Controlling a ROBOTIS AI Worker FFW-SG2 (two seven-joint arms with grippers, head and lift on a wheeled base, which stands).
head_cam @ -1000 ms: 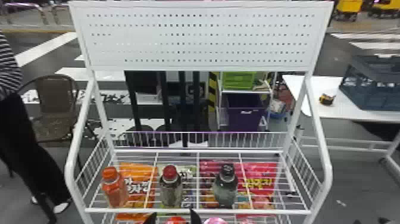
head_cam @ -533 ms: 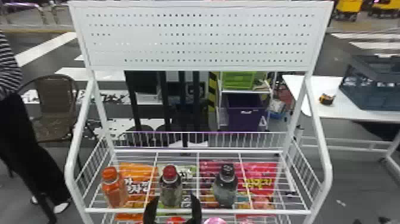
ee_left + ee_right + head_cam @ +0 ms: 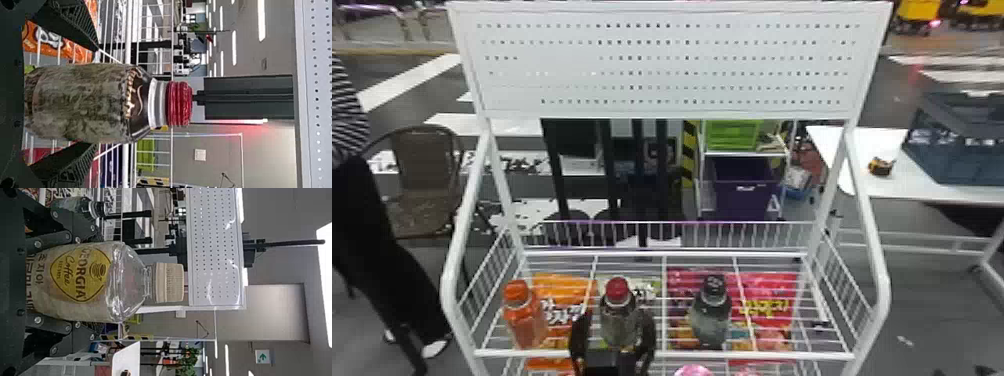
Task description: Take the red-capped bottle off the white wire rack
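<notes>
On the rack's upper shelf stands the red-capped bottle (image 3: pixel 619 315), with my left gripper (image 3: pixel 614 322) open around its lower part, one finger on each side. From the left wrist view, the red-capped bottle (image 3: pixel 94 102) lies between the fingers of my left gripper (image 3: pixel 96 97); a gap shows between the bottle and one finger. The white wire rack (image 3: pixel 664 355) holds it upright. In the right wrist view my right gripper (image 3: pixel 94 282) is shut on a beige-capped bottle (image 3: pixel 80 280).
An orange bottle (image 3: pixel 526 315) stands left of the red-capped one, a dark-capped bottle (image 3: pixel 712 315) to its right. Snack bags (image 3: pixel 767 305) show beneath the shelf wires. Side rails (image 3: pixel 874 240) and a perforated board (image 3: pixel 662 60) frame the rack.
My left gripper has come in from the bottom edge, forward toward the rack, and its fingers now flank the red-capped bottle. The bottles on the shelf have not moved.
</notes>
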